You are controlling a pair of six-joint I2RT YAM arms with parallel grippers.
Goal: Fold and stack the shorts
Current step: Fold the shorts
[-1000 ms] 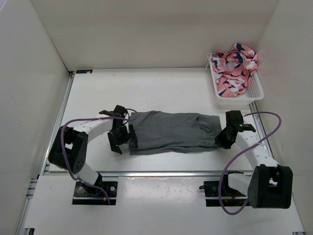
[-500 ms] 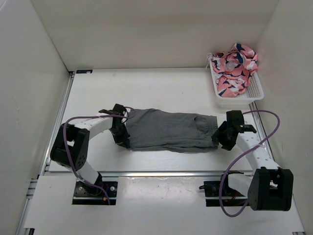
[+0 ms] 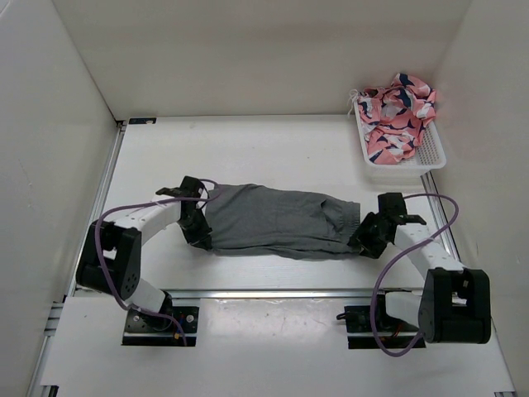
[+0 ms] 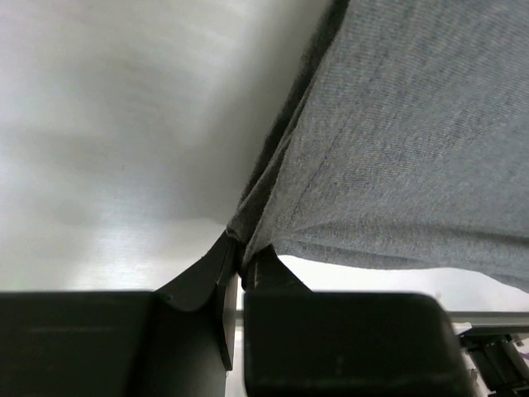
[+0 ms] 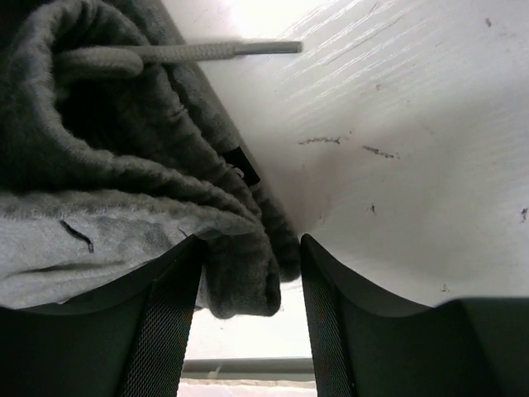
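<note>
The shorts lie stretched out on the table, down-left of the white basket. At their end far from the basket the left gripper pinches the hem, jaws nearly shut. At the basket-side end the right gripper is around the bunched waistband, jaws partly open.

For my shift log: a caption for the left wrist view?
Left gripper shut on an edge of the grey shorts, white table behind.
</note>
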